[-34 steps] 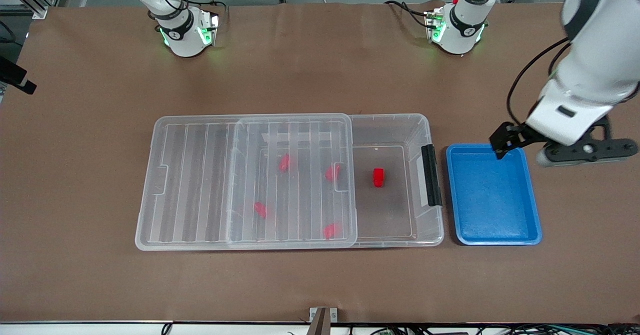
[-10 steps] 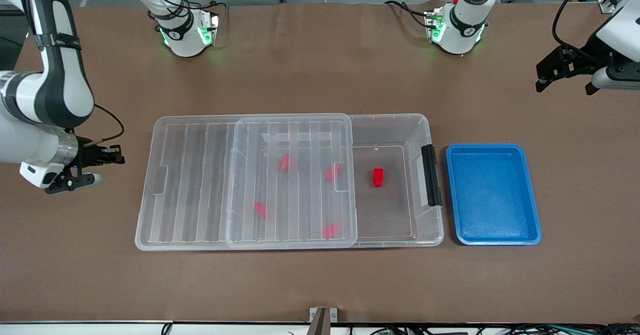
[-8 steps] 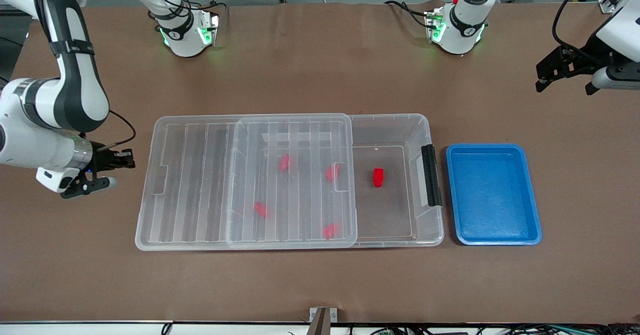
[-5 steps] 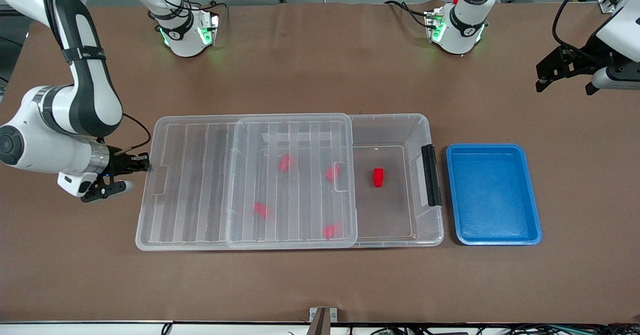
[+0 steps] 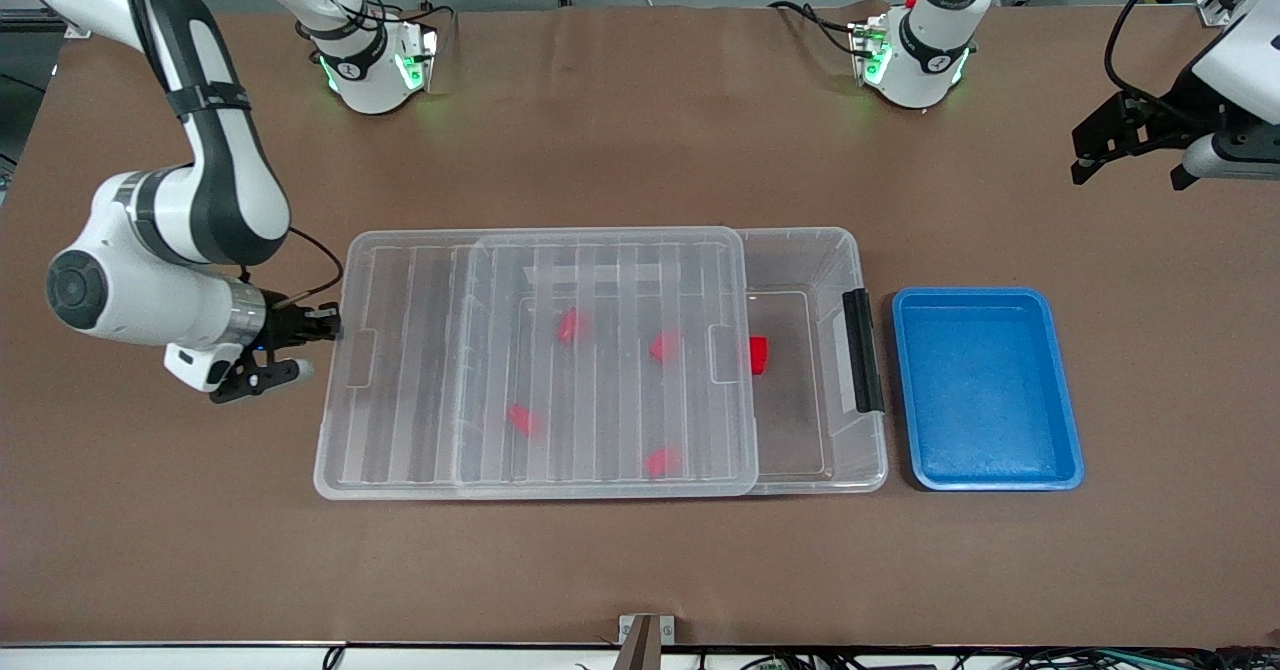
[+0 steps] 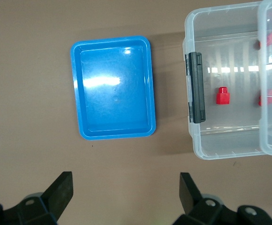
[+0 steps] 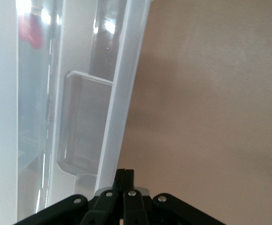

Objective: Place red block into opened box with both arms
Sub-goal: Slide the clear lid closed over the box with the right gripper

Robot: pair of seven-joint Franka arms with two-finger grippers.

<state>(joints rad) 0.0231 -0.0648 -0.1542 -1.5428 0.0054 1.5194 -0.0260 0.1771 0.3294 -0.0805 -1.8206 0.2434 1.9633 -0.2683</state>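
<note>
The clear box (image 5: 812, 250) lies mid-table, its black latch (image 5: 862, 350) at the end toward the left arm. A ribbed clear lid (image 5: 400, 370) covers most of it and overhangs toward the right arm's end. The red block (image 5: 760, 355) rests on the box floor at the lid's edge, and also shows in the left wrist view as red block (image 6: 222, 96). My right gripper (image 5: 328, 327) is shut, its tips against the lid's short end (image 7: 122, 93). My left gripper (image 5: 1125, 165) hangs open and empty over bare table at the left arm's end.
Several other red pieces (image 5: 570, 325) lie in the box under the lid. An empty blue tray (image 5: 985, 390) sits beside the box's latch end, toward the left arm. Brown table surrounds everything.
My right gripper moved in against the lid's end and pushed the lid toward the left arm's end; the lid now reaches the red block. The left arm has held still for the last second.
</note>
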